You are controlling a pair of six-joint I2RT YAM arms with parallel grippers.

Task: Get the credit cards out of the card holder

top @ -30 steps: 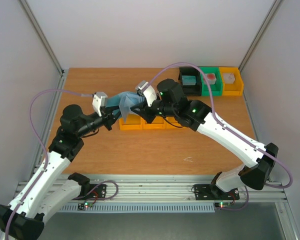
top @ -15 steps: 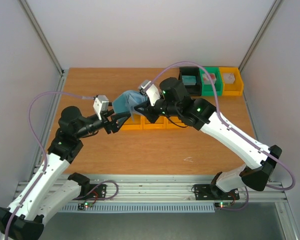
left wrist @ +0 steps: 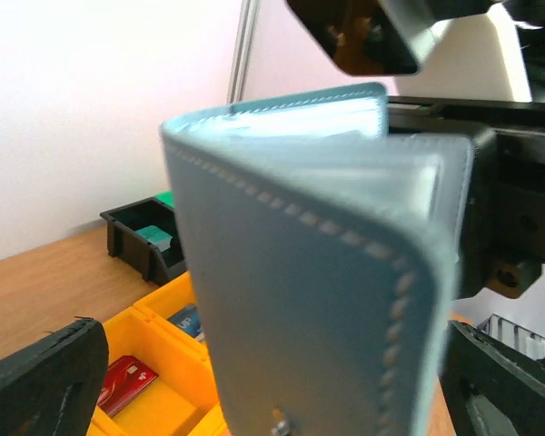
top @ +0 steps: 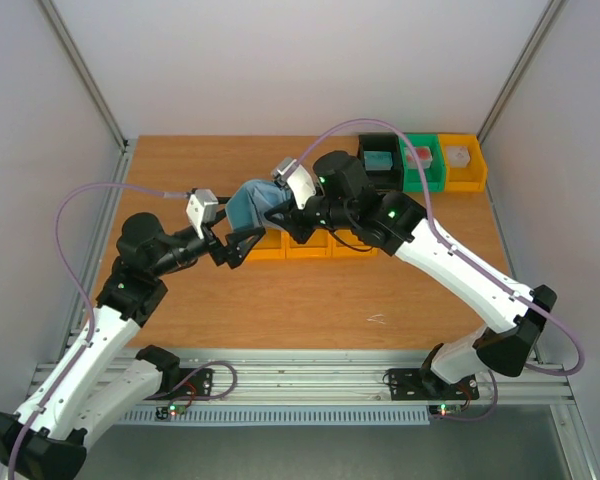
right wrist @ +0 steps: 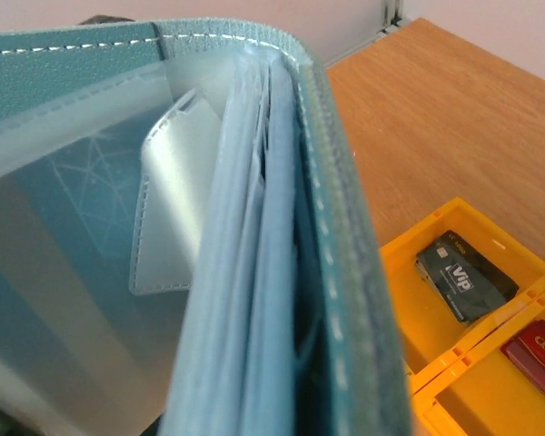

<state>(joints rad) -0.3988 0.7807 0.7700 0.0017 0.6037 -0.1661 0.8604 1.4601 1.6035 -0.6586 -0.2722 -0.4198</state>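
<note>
Now: left gripper (top: 246,241) spread wide, empty, at 8 o'clock of card holder (top: 246,206). Right gripper (top: 277,216) alone pinches it above yellow bins (top: 262,251). Risk: floppy holder slips, drops.

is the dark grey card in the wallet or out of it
Out. In the right wrist view the dark grey card lies flat in a yellow bin, apart from the card holder.

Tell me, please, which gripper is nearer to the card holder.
Right. The right gripper grips the card holder at its right edge; the left gripper stands open just to its left, nearer the bases.
</note>
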